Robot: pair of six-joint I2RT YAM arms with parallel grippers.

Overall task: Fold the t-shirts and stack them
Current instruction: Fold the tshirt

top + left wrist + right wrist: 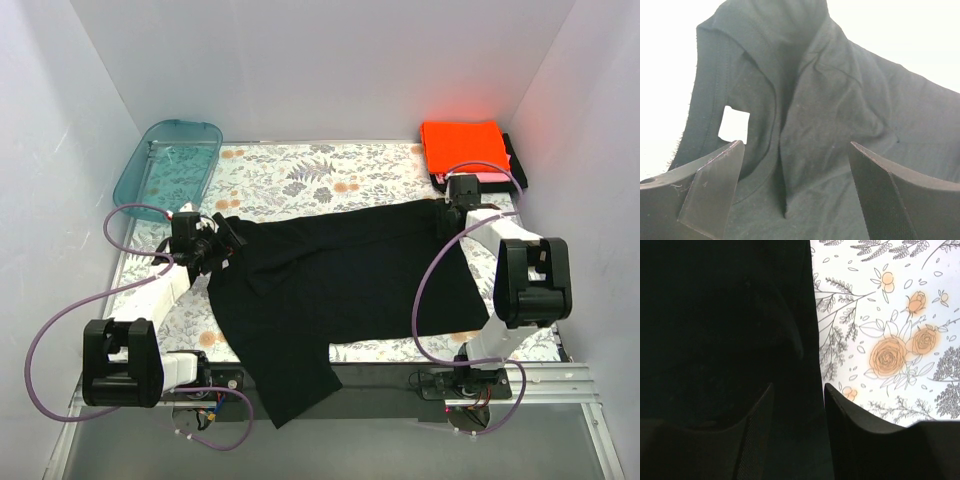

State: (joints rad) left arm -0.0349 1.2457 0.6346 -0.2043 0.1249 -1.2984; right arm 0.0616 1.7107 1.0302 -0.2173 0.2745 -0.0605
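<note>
left gripper (795,145): fingers wide apart, facing the rumpled collar of the large black t-shirt (340,280) at its left end. right gripper (799,386): fingers a little apart, straddling the shirt's far right edge, a gap showing around the cloth. lies spread across the middle of the floral table (300,170), one corner hanging over the near edge. folded at the far right corner: orange t-shirt (463,145). at far left: teal tub (170,160).
</note>
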